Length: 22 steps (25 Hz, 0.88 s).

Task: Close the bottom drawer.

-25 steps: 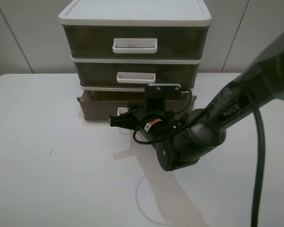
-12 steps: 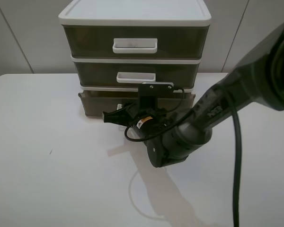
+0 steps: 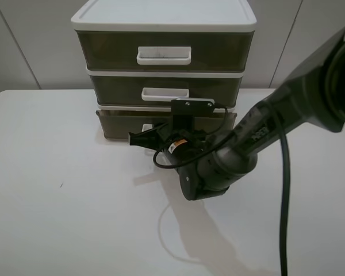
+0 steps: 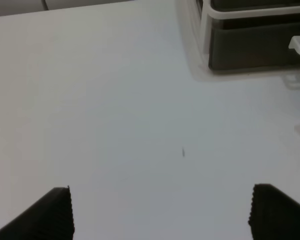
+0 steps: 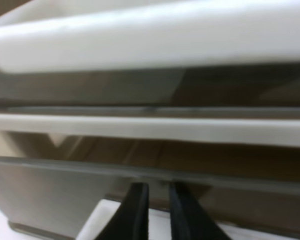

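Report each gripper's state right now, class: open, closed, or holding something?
Left gripper: open, holding nothing.
Right gripper: closed, fingers nearly touching, tips at the bottom drawer front, gripping nothing.

The bottom drawer has slid back toward the cabinet over the last second, its front now jutting out less under the middle drawer; my right gripper has pressed forward with it, ending a little further left; my right arm has swung left too.
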### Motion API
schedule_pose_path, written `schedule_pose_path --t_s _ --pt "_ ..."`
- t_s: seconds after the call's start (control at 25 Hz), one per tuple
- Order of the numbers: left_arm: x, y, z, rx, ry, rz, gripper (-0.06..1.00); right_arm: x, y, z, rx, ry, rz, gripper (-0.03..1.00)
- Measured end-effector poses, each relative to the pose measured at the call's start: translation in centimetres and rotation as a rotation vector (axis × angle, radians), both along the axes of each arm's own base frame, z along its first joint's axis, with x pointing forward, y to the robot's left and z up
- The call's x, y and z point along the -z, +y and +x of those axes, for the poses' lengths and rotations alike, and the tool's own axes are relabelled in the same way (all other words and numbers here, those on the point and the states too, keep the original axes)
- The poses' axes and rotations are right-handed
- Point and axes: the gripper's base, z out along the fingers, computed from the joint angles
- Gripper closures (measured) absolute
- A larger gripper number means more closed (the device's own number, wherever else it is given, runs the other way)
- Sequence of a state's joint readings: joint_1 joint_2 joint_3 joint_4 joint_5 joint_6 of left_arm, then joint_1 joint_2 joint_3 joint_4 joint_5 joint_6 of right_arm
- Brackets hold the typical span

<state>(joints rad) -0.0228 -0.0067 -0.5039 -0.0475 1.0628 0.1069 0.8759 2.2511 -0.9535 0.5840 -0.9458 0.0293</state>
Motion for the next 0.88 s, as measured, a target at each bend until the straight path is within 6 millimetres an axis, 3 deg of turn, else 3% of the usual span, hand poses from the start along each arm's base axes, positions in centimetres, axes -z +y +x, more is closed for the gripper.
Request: schedule_pose_path --t_s 0.56,0.72,0.88 --pt "0.0 0.0 0.0 0.000 0.000 0.000 0.23 -0.2 0.0 0.4 0.004 -0.002 0.002 0.95" --pt "0.0 0.0 0.0 0.000 0.000 0.000 0.23 -1.5 -0.5 -1.2 -0.019 -0.008 -0.001 0.95" --pt "0.0 0.0 0.0 0.000 0.000 0.000 0.23 -3.6 -2.3 -3.4 -0.048 0.021 -0.013 0.95"
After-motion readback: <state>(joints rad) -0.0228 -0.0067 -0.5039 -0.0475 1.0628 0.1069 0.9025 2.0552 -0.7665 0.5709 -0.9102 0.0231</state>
